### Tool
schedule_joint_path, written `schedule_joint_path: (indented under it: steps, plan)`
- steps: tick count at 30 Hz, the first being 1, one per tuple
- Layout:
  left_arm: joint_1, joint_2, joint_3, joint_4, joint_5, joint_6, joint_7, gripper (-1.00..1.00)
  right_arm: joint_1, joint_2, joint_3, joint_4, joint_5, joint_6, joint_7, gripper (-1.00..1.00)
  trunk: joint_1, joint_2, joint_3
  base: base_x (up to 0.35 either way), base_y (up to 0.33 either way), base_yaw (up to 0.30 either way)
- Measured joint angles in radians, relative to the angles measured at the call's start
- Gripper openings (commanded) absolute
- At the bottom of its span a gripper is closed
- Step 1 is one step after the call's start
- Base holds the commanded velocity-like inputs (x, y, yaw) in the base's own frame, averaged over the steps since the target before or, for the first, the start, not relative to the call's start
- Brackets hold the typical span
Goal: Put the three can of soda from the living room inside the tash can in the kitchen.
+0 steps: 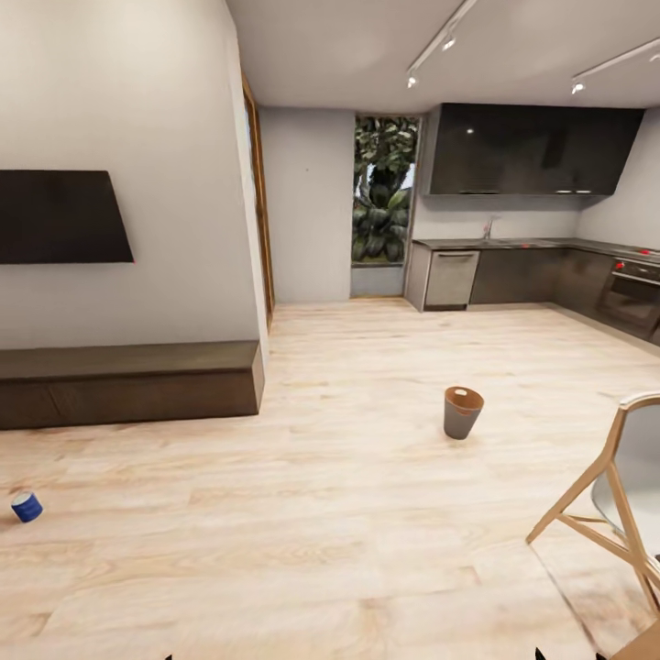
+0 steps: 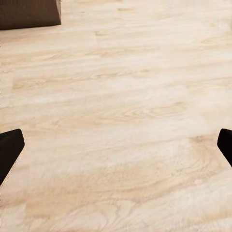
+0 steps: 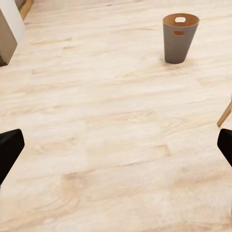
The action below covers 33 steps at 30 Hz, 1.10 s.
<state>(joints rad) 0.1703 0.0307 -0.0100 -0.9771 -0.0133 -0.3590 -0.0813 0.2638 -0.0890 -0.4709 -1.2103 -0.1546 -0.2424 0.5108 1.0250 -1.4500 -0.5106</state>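
The pale wood-plank floor (image 1: pixel 348 513) stretches open from the living room side, where a black wall-mounted television (image 1: pixel 60 217) hangs over a long dark-brown low cabinet (image 1: pixel 128 383), across to the kitchen with its dark glossy upper cabinets (image 1: pixel 532 151) and grey worktop (image 1: pixel 541 244); a light wooden-legged chair (image 1: pixel 614 513) stands near on the right, and the base should be steered wide of its splayed legs; the round tapered bin, grey-brown outside with an orange-tan interior (image 1: pixel 462 412), stands upright on the floor well ahead, apart from everything else, its oval handle hole plain in the right wrist view (image 3: pixel 179 37); the only soda in sight is a small dark-blue can (image 1: pixel 27 506), low at the left on the floor, well apart from the bin; the step in hand looks like an approach, so it seems best to turn left, close on that can and lower an arm beside it before grasping; the left end effector (image 2: pixel 116 147) and the right end effector (image 3: pixel 116 147) are both spread wide over bare floor, grasping nothing.
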Motion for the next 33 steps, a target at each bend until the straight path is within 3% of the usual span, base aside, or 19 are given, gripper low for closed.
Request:
schedule_joint_path:
  steps: [8, 27, 33]
  plan:
    - [0.000, 0.000, 0.000, -0.001, 0.000, 0.001, 0.000, 1.00, 0.000, 0.000, 0.000, 0.000, 0.000, 0.000, 0.000, 1.00, 0.000, 0.000, 0.000, 0.323, 0.144, -0.111]
    - [0.000, 0.000, 0.000, 0.000, -0.001, 0.002, 0.000, 1.00, 0.000, -0.002, 0.000, 0.002, 0.000, 0.000, 0.000, 1.00, 0.000, 0.000, 0.010, 0.315, 0.166, -0.227]
    - [0.000, 0.000, 0.000, 0.000, -0.001, 0.001, 0.000, 1.00, 0.000, -0.001, 0.000, 0.002, 0.000, 0.000, 0.000, 1.00, 0.000, 0.000, 0.011, 0.308, 0.179, -0.060]
